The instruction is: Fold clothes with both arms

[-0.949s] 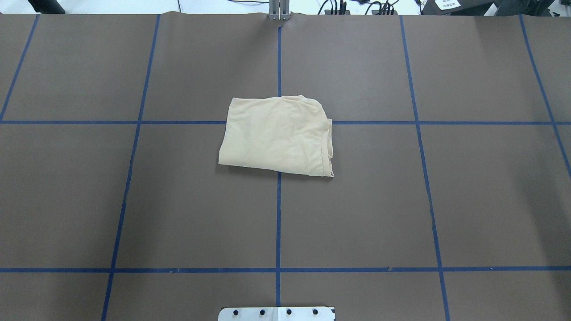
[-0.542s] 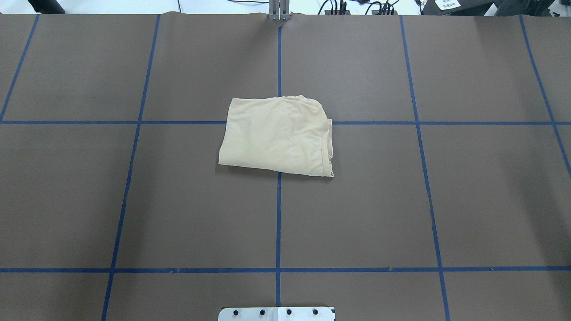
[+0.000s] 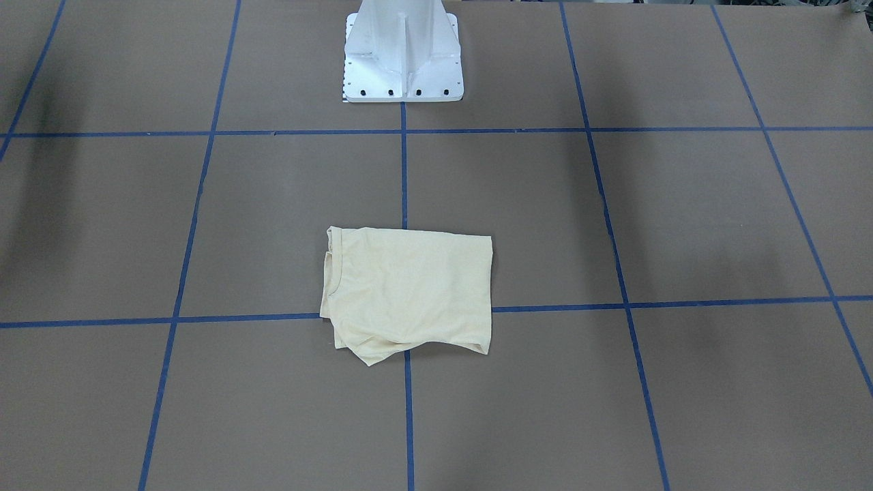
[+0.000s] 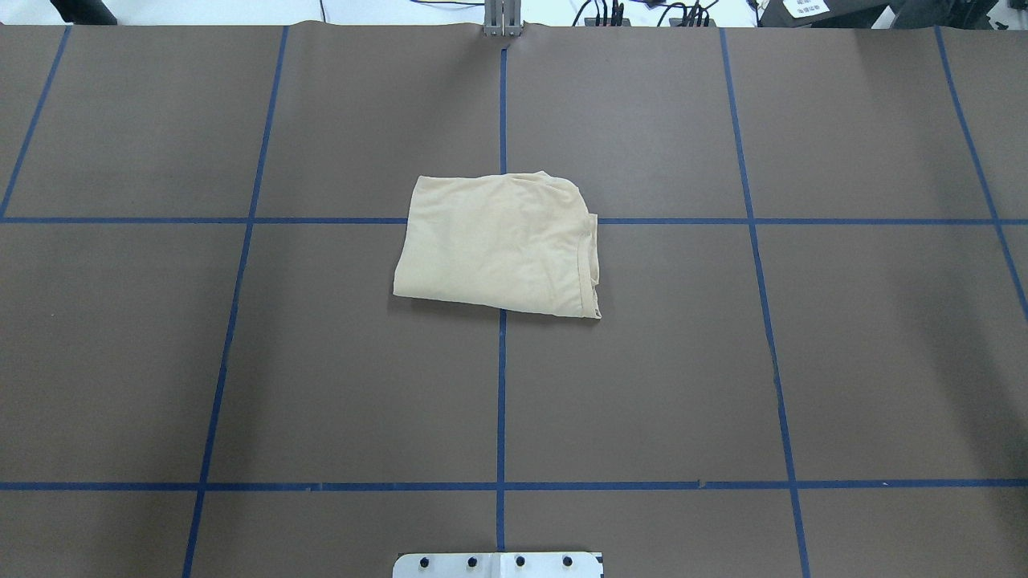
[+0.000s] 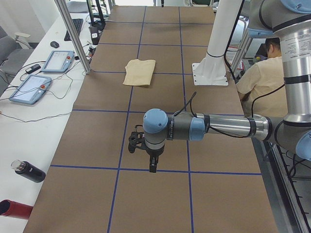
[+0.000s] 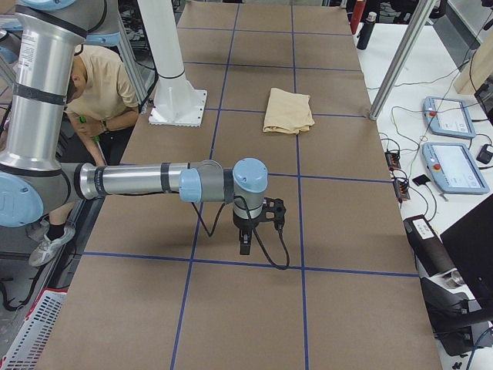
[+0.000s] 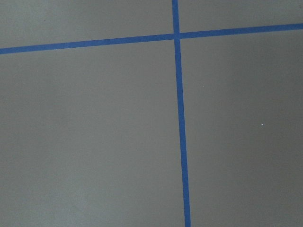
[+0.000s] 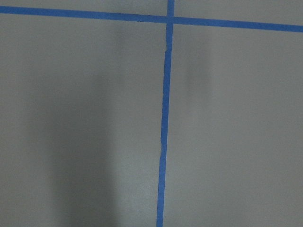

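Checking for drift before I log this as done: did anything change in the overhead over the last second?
Nothing visibly changed in the overhead view. The folded shirt lies in the same place on the table, with the same outline and creases.

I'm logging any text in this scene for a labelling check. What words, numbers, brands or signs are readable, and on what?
Nothing reads clearly.
Shirt: folded plain side out, no print or label showing.
White sheet beyond the table's far edge: dark print, too blurred.
Touchscreen tablets on the side bench: too small.
Left arm: faint marking, too small.
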You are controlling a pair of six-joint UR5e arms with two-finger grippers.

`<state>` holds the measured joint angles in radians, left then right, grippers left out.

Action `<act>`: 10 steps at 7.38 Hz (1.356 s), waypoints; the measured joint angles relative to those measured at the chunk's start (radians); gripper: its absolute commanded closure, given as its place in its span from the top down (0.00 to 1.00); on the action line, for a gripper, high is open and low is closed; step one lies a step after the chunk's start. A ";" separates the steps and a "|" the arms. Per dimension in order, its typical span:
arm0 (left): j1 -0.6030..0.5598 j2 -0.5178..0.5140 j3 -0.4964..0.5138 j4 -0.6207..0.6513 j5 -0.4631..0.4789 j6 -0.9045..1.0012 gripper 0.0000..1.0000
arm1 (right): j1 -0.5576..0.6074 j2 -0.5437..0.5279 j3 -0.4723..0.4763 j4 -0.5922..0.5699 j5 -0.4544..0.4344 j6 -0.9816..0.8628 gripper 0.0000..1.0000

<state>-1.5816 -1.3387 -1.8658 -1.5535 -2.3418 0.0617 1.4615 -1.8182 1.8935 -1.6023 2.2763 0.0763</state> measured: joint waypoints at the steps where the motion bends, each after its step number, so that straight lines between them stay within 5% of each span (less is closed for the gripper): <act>1: 0.000 -0.001 0.003 -0.031 -0.007 0.000 1.00 | 0.000 0.001 0.000 0.000 0.000 0.000 1.00; 10: -0.001 0.005 0.009 -0.083 -0.005 -0.006 1.00 | -0.001 0.002 0.000 0.010 0.005 0.000 1.00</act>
<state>-1.5829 -1.3340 -1.8571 -1.6368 -2.3468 0.0558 1.4604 -1.8163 1.8937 -1.5923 2.2814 0.0767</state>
